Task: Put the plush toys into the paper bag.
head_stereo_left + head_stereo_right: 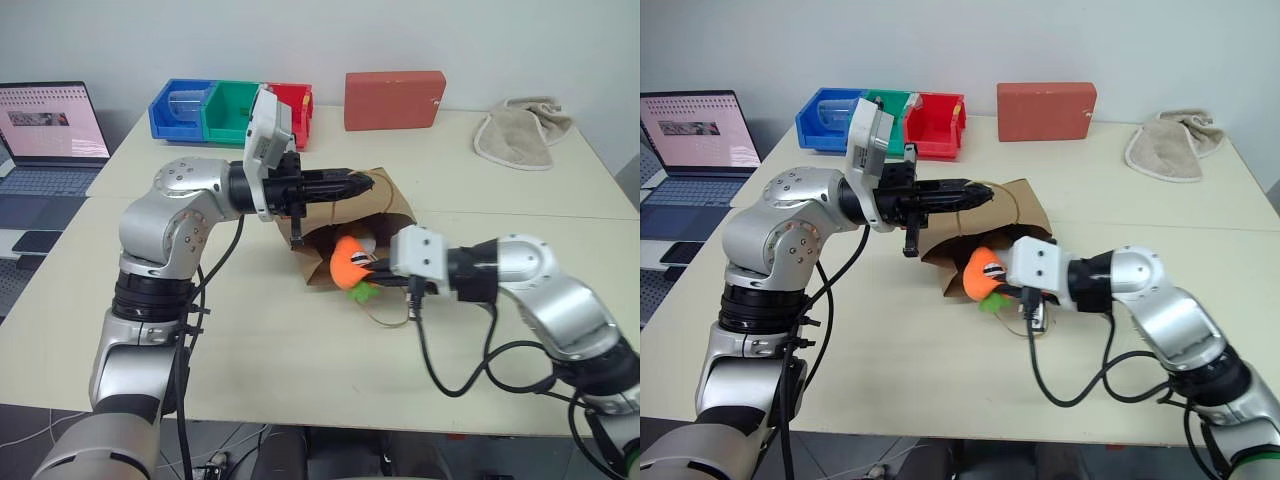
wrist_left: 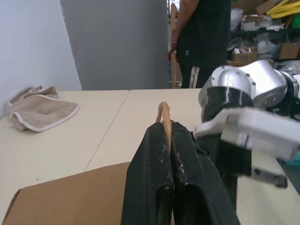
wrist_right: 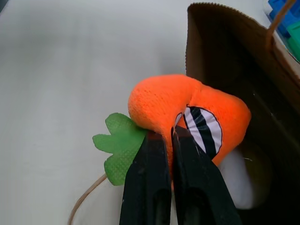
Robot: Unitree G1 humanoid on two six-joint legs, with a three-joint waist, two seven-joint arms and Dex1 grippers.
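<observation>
Right tool [image 3: 171, 136], nearest of all, clamped tight on a fold of the orange carrot toy [image 3: 187, 110], carrying it just at the open mouth of the paper bag [image 1: 385, 205]. Bag lies on its side on the counter [image 1: 250, 330], mouth held up by the left tool [image 2: 166, 140], whose fingers are pressed together on one twisted handle [image 2: 164, 115]; second handle loop [image 1: 385, 318] trails loose on the counter below the carrot. White toy [image 3: 241, 180] visible as a pale shape deep in the bag, behind the carrot, so I judge it already in. Progress: one of two toys bagged, the carrot at the threshold but not yet inside; left to do, I'd say, is push it past the rim and let go. Count: two plush toys, one bag with two handles, two tools. Elsewhere on the counter, well apart: three small bins in a row, blue [image 1: 180, 110], green [image 1: 232, 112], red [image 1: 297, 103]; one red box [image 1: 394, 99]; one beige cloth [image 1: 520, 132]. One laptop [image 1: 50, 125] open off to the left.
</observation>
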